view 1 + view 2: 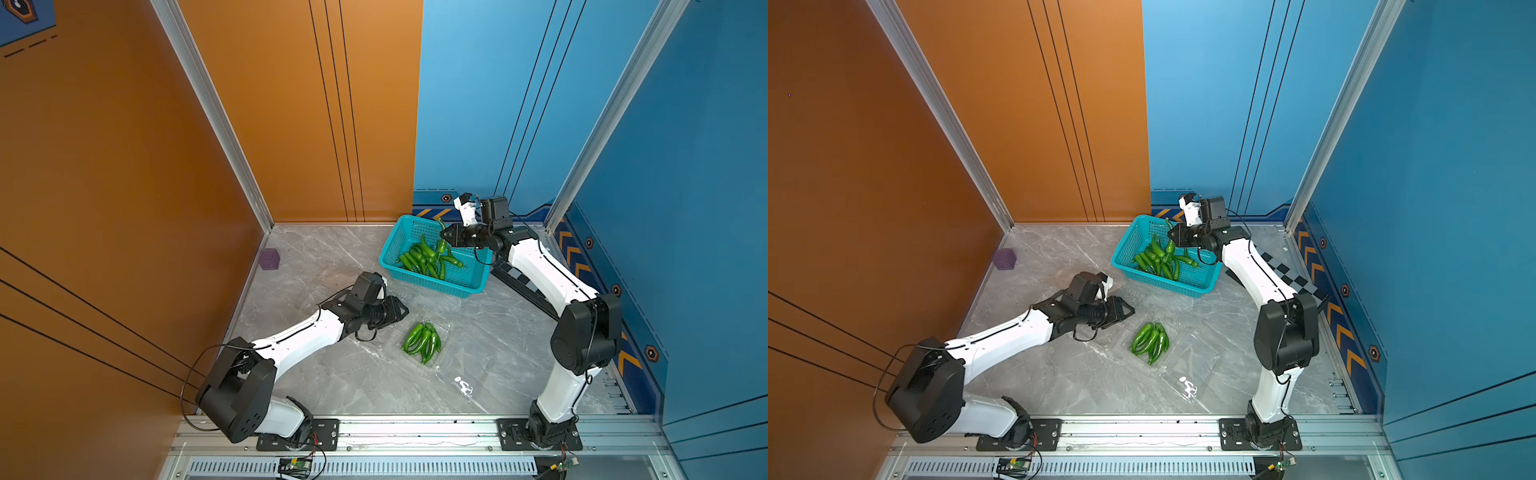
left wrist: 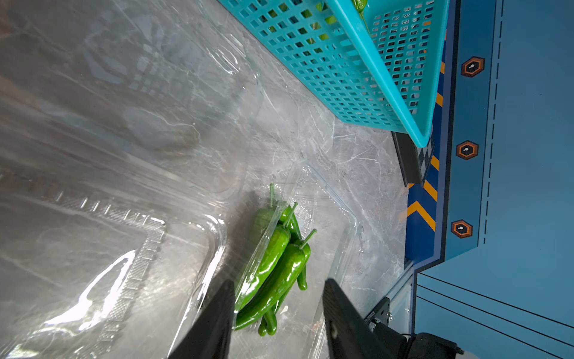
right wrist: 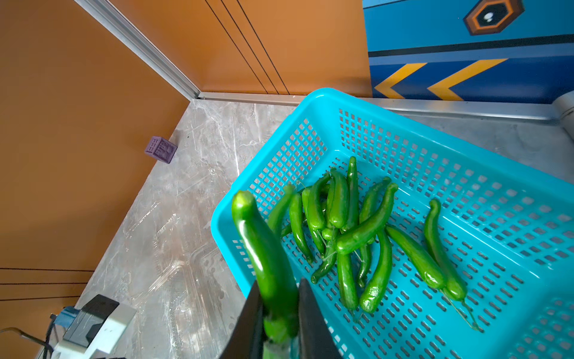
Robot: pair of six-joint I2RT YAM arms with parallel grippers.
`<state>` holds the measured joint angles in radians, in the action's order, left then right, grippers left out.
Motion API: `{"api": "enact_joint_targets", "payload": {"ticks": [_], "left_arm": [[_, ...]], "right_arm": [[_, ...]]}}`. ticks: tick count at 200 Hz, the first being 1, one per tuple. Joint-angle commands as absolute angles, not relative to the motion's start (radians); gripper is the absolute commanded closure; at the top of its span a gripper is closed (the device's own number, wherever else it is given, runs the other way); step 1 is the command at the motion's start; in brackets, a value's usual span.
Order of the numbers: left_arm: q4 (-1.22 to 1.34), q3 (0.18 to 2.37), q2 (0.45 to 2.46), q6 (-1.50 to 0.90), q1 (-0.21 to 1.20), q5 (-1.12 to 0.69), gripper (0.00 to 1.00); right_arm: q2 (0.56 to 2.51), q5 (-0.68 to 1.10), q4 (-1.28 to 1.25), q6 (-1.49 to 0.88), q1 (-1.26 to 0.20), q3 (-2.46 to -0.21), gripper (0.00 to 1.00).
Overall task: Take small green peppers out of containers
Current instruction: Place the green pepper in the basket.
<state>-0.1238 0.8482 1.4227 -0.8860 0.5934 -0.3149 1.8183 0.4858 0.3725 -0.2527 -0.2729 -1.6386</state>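
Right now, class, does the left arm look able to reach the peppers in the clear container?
Probably yes: the left gripper hangs open and empty just beside the clear container, which looks open, and nothing stands between it and the peppers.

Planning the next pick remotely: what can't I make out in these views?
Peppers in the clear container: lower ones hidden under the top layer in every view; count unknown.
Held pepper: stem end buried in the right gripper and cut by the right wrist view's edge.
Empty clear container: outline lost in glare, left wrist view; faint in top views.
Teal basket: bottom peppers covered by the pile.
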Motion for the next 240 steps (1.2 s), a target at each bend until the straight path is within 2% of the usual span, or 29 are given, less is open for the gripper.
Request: {"api": "enact_joint_targets", "payload": {"ticks": [1, 37, 56, 69, 99, 115, 152, 205, 240], "left_arm": [[-0.125, 0.871, 1.416, -0.873, 0.584, -0.336, 0.51], [-0.137, 0.871, 1.406, -0.868, 0.582, -0.333, 0.51], [-0.145, 0.867, 1.392, -0.864, 0.581, -0.33, 0.51], [-0.15, 0.863, 1.382, -0.862, 0.58, -0.328, 0.51], [-0.152, 0.85, 1.364, -0.859, 0.577, -0.329, 0.51], [-0.152, 0.845, 1.362, -0.857, 0.575, -0.331, 0.51], [-0.152, 0.844, 1.359, -0.856, 0.575, -0.333, 0.51], [-0.152, 0.845, 1.368, -0.841, 0.575, -0.346, 0.51], [-0.152, 0.851, 1.387, -0.832, 0.58, -0.347, 0.51]], "right_arm": [[1.837, 0.465, 0.354, -0.261, -0.267, -1.646, 0.86], [1.903, 0.414, 0.353, -0.251, -0.258, -1.664, 0.85], [1.952, 0.403, 0.353, -0.258, -0.245, -1.666, 0.81], [1.974, 0.394, 0.353, -0.266, -0.237, -1.662, 0.75], [1.976, 0.38, 0.356, -0.266, -0.234, -1.648, 0.51], [1.943, 0.362, 0.364, -0.268, -0.234, -1.624, 0.46], [1.741, 0.376, 0.4, -0.293, -0.265, -1.473, 0.46], [1.391, 0.342, 0.497, -0.381, -0.486, -1.115, 0.54], [1.257, 0.266, 0.477, -0.479, -0.614, -0.917, 0.6]]}}
